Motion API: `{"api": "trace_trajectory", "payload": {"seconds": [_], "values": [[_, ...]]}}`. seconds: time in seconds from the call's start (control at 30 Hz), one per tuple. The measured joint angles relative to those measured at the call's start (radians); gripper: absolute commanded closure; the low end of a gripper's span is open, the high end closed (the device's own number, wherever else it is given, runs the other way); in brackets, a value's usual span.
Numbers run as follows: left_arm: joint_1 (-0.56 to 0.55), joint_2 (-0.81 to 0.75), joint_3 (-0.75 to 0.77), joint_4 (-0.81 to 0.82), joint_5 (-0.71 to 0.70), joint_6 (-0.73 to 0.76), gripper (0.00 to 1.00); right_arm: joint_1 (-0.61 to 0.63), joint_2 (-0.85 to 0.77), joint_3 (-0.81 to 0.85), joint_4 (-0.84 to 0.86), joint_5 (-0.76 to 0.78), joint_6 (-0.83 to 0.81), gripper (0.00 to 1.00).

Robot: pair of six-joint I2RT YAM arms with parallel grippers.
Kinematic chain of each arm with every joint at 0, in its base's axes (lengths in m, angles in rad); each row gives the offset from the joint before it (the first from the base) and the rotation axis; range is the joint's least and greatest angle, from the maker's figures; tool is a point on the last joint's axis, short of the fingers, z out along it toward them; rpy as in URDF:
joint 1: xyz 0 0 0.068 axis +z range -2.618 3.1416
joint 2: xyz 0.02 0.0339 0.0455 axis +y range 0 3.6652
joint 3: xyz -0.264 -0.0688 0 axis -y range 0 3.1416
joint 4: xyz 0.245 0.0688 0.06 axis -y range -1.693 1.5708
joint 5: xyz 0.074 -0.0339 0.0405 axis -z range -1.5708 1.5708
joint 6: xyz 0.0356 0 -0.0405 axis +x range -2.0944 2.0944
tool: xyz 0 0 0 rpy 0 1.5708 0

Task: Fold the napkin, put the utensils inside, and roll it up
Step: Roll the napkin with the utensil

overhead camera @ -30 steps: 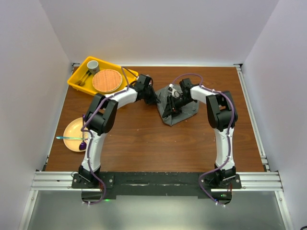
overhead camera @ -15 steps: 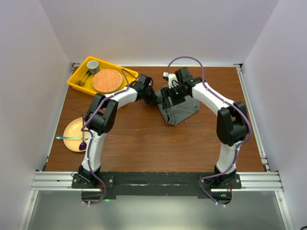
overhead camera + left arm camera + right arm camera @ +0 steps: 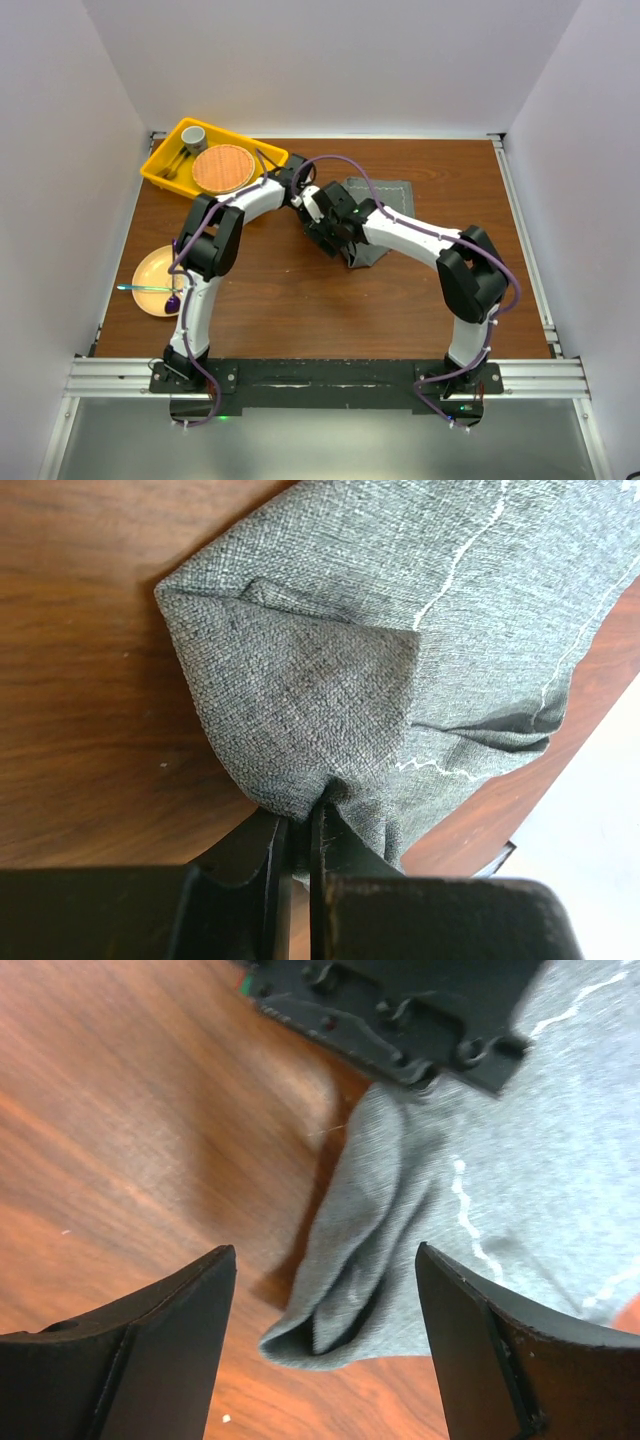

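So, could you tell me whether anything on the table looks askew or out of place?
Yes: the napkin lies crumpled rather than flat. The left gripper pinches one bunched corner, and a loose doubled-over fold sits under the open right gripper. Nothing looks spilled or damaged.

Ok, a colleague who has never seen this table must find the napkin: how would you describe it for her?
Start at the brown wooden table and look past its middle, right of the yellow tray. The napkin is the crumpled grey-green cloth there, with a pale stitched line near its hem: the only fabric in sight.
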Motion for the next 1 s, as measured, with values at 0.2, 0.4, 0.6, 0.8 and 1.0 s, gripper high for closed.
{"api": "trace_trajectory", "payload": {"seconds": [0.2, 0.4, 0.6, 0.8, 1.0], "values": [[0.006, 0.002, 0.004, -0.03, 0.021, 0.0, 1.0, -0.006, 0.039, 0.009, 0.028, 0.053, -0.022, 0.26], [0.021, 0.01, 0.004, -0.039, 0.055, 0.0, 1.0, -0.047, 0.138, 0.037, 0.023, -0.001, -0.016, 0.34], [0.018, 0.011, 0.009, -0.039, 0.055, -0.009, 1.0, -0.09, 0.173, 0.07, 0.004, -0.087, 0.011, 0.84], [0.018, 0.015, 0.024, -0.041, 0.051, -0.013, 0.78, -0.151, 0.215, 0.142, -0.067, -0.216, 0.079, 1.0], [0.019, -0.026, -0.034, 0.008, 0.008, 0.054, 0.51, -0.256, 0.252, 0.173, -0.082, -0.483, 0.18, 1.0]]}}
